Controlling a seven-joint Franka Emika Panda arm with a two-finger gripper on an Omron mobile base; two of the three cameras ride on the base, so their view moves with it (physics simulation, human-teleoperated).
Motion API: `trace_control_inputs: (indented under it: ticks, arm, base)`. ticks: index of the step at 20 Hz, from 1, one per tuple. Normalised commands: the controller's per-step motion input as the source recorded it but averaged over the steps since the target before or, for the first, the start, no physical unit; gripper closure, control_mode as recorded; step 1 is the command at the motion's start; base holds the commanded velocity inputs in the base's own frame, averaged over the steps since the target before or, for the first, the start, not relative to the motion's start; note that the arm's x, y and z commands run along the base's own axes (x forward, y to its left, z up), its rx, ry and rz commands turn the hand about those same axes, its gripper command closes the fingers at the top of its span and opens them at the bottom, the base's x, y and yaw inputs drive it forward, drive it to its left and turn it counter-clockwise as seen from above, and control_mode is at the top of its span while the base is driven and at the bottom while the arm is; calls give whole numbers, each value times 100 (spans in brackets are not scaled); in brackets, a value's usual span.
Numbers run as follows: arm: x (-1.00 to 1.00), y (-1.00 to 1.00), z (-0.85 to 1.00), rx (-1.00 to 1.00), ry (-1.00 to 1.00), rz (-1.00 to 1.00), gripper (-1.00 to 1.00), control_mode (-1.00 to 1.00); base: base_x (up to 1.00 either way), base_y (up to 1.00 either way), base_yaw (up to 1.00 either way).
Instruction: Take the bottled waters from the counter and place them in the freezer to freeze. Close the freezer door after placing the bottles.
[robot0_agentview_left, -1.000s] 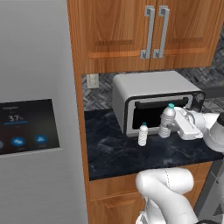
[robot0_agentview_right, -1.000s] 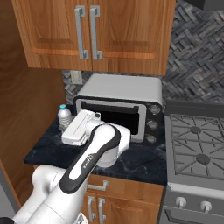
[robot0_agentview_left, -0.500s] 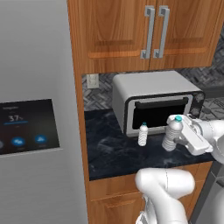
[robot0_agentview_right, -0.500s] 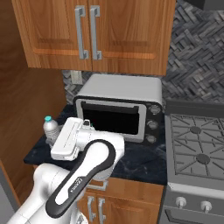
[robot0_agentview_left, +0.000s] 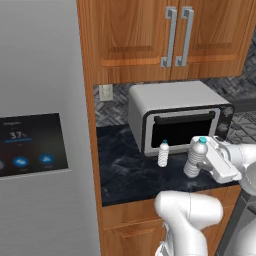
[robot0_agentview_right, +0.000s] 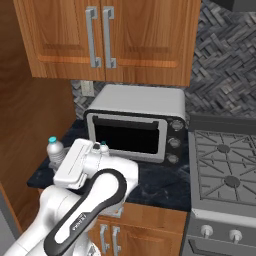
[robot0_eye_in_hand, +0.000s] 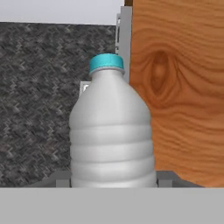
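My gripper is shut on one bottled water, a clear ribbed bottle with a light blue cap, upright over the front part of the dark marbled counter. From the right, that bottle sticks out left of the white hand. The hand view has the bottle centred between the two fingertips. The second bottled water stands on the counter before the toaster oven; its cap peeks above my arm. The freezer and its door are out of view.
A silver toaster oven sits at the back of the counter under wooden wall cabinets. The grey fridge door with a touchscreen stands to the left, past a wooden side panel. A gas stove lies right.
The gripper has carried the held bottle away from the toaster oven's front, toward the counter's front edge and left end. The other bottle has stayed put.
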Motion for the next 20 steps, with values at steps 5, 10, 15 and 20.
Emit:
trace_control_inputs:
  ticks: [5,10,15,20]
  arm:
    - [0,0,-1,0,0,0,100,100]
    - [0,0,0,0,0,0,100,100]
    - [0,0,0,0,0,0,100,100]
    - [0,0,0,0,0,0,100,100]
  base:
    - [0,0,0]
    - [-31,18,2]
    - [-73,56,11]
    - [-74,78,20]
